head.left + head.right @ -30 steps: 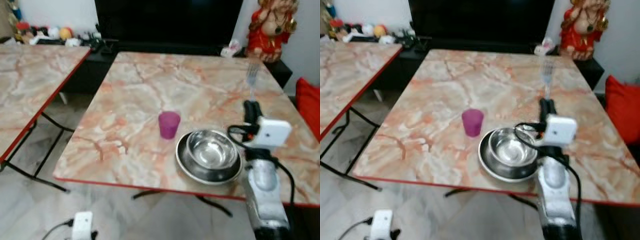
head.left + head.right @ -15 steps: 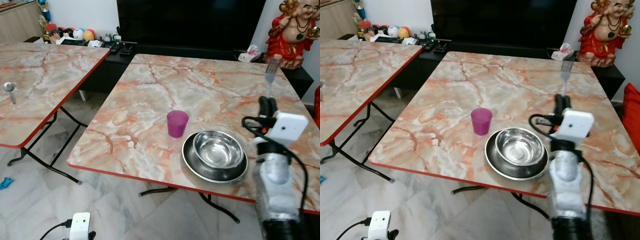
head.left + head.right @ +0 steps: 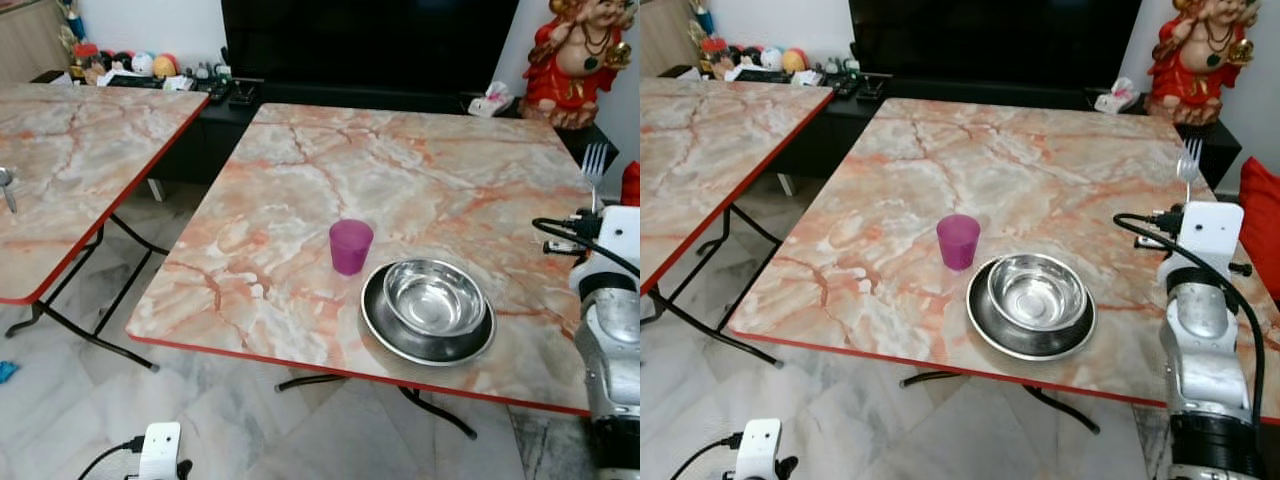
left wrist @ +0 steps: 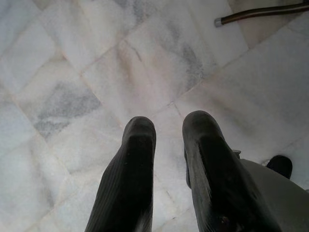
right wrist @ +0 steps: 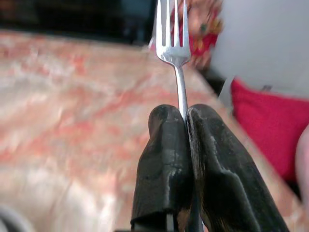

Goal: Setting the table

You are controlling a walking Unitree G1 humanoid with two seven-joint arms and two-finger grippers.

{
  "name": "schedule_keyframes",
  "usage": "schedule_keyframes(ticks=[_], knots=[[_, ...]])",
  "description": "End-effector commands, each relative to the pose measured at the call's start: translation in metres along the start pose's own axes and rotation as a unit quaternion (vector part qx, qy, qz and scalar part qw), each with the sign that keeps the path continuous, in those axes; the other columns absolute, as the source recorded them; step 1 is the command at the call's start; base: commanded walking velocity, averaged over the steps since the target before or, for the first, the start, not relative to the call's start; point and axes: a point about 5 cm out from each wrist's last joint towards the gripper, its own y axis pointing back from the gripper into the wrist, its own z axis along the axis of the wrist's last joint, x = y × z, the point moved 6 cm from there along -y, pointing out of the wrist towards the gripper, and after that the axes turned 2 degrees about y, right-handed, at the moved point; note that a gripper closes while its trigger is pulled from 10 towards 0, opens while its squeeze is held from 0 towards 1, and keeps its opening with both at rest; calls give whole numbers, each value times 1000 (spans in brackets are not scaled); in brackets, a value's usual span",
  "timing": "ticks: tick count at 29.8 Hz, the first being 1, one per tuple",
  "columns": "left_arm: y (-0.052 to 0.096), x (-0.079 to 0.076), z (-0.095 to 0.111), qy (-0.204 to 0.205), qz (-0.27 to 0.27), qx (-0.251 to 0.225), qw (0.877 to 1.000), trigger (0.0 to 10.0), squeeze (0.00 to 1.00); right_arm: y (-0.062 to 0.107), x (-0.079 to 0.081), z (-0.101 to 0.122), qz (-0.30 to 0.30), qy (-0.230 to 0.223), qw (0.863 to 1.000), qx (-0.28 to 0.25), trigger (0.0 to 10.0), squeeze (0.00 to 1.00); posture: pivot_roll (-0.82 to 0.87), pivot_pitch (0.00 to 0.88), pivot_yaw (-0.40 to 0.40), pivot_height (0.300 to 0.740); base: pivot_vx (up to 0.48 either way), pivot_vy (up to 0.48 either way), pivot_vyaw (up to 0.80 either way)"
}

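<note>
The marble table (image 3: pixel 970 150) carried a steel bowl (image 3: pixel 1030 290) nested in a steel plate (image 3: pixel 985 325) near its front edge, with a purple cup (image 3: pixel 958 241) just beside them. The right gripper (image 5: pixel 184 140) was seen clamped on a fork (image 5: pixel 176 53), tines up; compared with half a second earlier, it had been carried outward to the table's right edge, away from the plate. A spot for the fork beside the plate was probably being approached. The left gripper (image 4: pixel 166 145) was held slightly parted and empty above the tiled floor (image 4: pixel 72 72).
</note>
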Motion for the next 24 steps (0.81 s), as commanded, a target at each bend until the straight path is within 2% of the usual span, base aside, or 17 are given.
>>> schedule_keyframes(ticks=[1, 4, 7, 15, 17, 24], knots=[[0, 1, -5, 3, 0, 11, 1000, 10000, 0, 1, 5, -22, 16, 2, 999, 46, 10000, 0, 45, 0, 4, 740, 0, 0, 0], [0, 1, -5, 1, -1, 12, 1000, 10000, 0, 3, 16, -40, 33, -26, 996, 83, 10000, 0, 50, 0, 3, 740, 0, 0, 0], [1, 1, -5, 0, -1, 12, 1000, 10000, 0, 3, 19, -51, 37, -35, 993, 105, 10000, 0, 52, 0, 3, 740, 0, 0, 0], [1, 1, -6, 0, -1, 13, 1000, 10000, 0, 5, 31, -71, 61, -43, 988, 136, 10000, 0, 56, 0, 1, 740, 0, 0, 0], [1, 1, -7, 0, -2, 14, 1000, 10000, 0, 6, 36, -78, 73, -23, 986, 146, 10000, 0, 53, 0, 3, 740, 0, 0, 0], [1, 0, -6, -1, -2, 13, 1000, 10000, 0, 4, 46, -87, 79, -41, 984, 156, 10000, 0, 60, 0, 4, 740, 0, 0, 0]])
